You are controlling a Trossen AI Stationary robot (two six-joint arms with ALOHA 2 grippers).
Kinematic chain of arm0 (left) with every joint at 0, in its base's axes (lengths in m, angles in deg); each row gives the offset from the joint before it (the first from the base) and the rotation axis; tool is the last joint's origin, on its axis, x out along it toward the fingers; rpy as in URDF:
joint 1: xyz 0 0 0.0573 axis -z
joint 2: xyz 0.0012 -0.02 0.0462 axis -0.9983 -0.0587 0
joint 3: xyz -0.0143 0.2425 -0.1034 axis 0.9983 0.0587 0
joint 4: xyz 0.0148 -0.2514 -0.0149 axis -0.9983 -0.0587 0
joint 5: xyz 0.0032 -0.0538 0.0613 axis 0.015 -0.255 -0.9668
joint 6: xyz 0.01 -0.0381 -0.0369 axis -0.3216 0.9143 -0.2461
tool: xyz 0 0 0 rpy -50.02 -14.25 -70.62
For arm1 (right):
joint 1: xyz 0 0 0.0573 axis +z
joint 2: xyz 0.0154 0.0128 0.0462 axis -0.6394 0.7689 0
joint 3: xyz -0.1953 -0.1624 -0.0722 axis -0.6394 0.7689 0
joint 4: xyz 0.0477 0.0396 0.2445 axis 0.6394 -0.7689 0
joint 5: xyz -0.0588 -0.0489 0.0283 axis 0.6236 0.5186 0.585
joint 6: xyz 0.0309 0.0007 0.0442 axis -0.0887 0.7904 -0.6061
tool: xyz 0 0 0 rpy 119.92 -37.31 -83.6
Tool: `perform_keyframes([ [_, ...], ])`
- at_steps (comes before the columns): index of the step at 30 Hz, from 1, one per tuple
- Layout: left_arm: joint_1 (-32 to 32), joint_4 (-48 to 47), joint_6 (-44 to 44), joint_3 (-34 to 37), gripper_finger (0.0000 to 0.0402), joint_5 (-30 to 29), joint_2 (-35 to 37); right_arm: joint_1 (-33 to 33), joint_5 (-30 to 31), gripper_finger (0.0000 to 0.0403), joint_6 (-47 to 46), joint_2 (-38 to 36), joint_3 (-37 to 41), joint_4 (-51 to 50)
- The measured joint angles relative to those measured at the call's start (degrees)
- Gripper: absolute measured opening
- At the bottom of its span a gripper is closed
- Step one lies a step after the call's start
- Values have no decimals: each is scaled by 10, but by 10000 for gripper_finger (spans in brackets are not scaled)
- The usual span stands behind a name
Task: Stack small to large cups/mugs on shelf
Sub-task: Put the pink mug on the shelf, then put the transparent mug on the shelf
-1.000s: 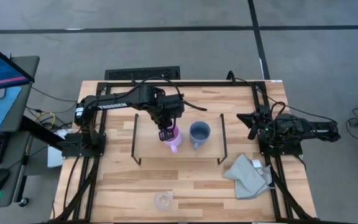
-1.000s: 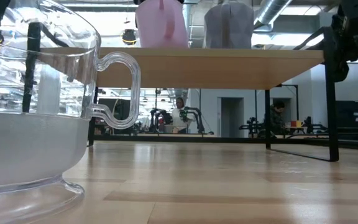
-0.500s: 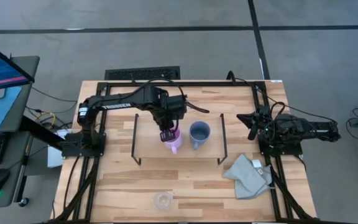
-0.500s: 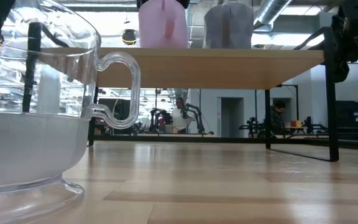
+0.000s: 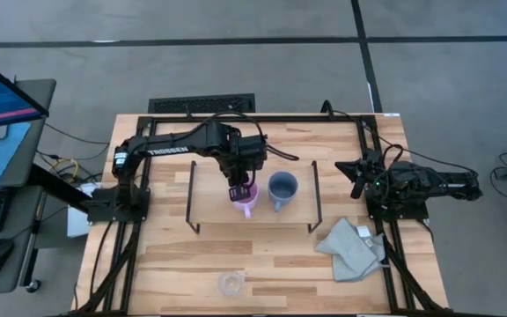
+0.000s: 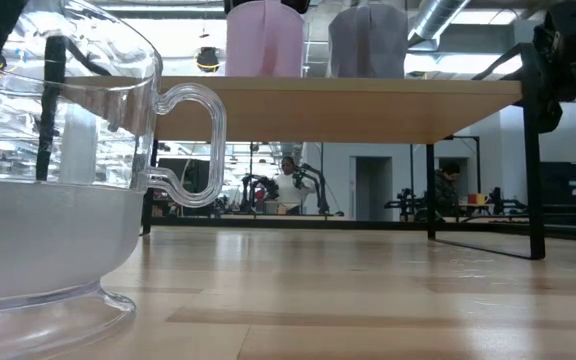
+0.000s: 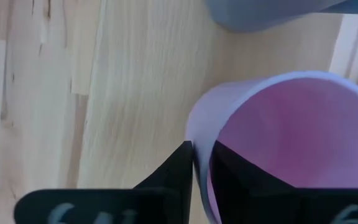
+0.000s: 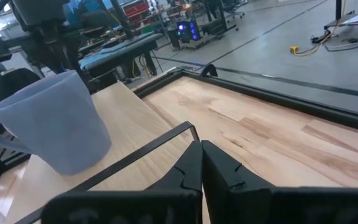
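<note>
The pink-purple mug (image 5: 246, 202) stands on the shelf (image 5: 218, 216), the light wooden rack on black wire legs, close beside the blue-grey mug (image 5: 282, 187), which rests on its base there. In the low view the pink mug (image 6: 264, 40) and the blue-grey mug (image 6: 368, 42) show above the shelf top (image 6: 368, 108). My left gripper (image 5: 238, 188) is opening at the pink mug's rim. The clear glass cup (image 5: 231, 283) sits near the table's near edge and fills the left of the low view (image 6: 58, 170). My right gripper (image 5: 356, 179) waits shut at the table's right side. My left gripper (image 7: 201, 167) straddles the pink mug's rim wall (image 7: 197, 146) on the side toward the table's back, one finger (image 7: 232, 171) inside and one finger (image 7: 179, 167) outside. It comes from above, pointing down. The mug is upright with its base at the shelf top.
A grey-green cloth (image 5: 352, 249) lies crumpled at the table's near right. The shelf's wire legs (image 5: 313, 195) stand on either side of the mugs. The blue-grey mug (image 8: 51, 124) shows past my right fingers. Bare wood (image 5: 157, 273) lies between shelf and glass cup.
My left gripper has shifted a little toward the table's right, nearer the blue-grey mug, now opening at the pink mug. The pink mug has moved with it and turned from a slight tilt to upright.
</note>
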Motion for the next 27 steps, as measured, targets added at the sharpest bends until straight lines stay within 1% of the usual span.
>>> perform_keyframes([
  [3,0,0,0,0,49,9,0,0,0,23,2,0,0,0],
  [5,0,0,0,0,63,23,0,0,0,23,3,0,0,0],
  [12,0,-1,3,0,150,32,1,0,0,23,3,0,0,0],
  [15,0,-1,-6,-1,173,52,1,0,0,21,3,0,0,0],
  [19,1,-1,-45,-2,187,78,2,0,0,21,3,0,0,0],
  [21,1,-4,-44,-15,189,75,2,0,0,22,2,0,0,0],
  [24,1,-9,-43,-52,190,68,3,0,0,24,2,0,0,0],
  [27,1,-24,-48,-109,190,47,4,0,0,23,2,0,0,0],
])
